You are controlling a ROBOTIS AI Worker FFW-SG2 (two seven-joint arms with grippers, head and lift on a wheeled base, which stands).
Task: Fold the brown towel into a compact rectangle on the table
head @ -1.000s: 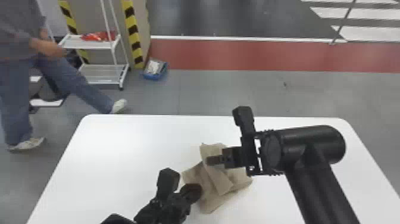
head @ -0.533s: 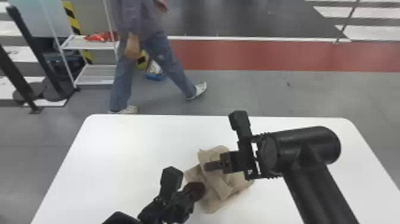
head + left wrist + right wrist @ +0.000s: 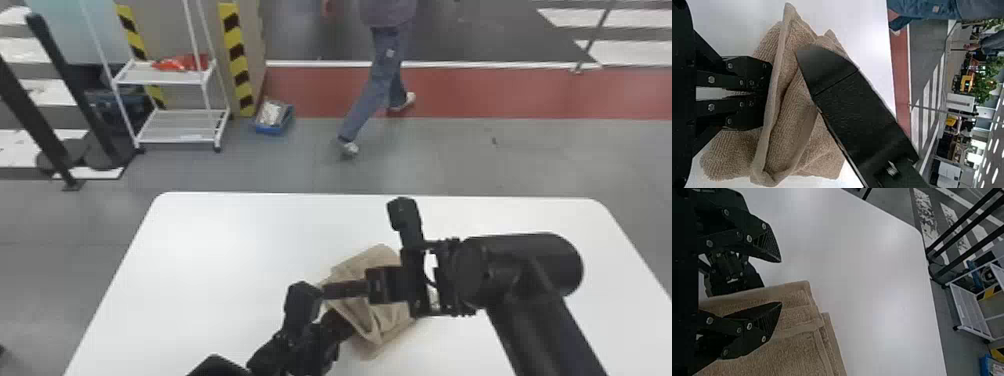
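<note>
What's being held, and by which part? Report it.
The brown towel, pinched by its raised edge in the left gripper. The right gripper is open, holding nothing.

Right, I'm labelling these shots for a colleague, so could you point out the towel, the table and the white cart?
Towel [image 3: 797, 354]: right wrist view, on its upper layer.
Table [image 3: 215, 240]: head view, on its bare top.
White cart [image 3: 175, 127]: head view, on its lower shelf.

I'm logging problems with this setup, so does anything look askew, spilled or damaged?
By the left gripper, the brown towel looks askew: bunched into a raised ridge, not flat. No spill or damage stands out.
</note>
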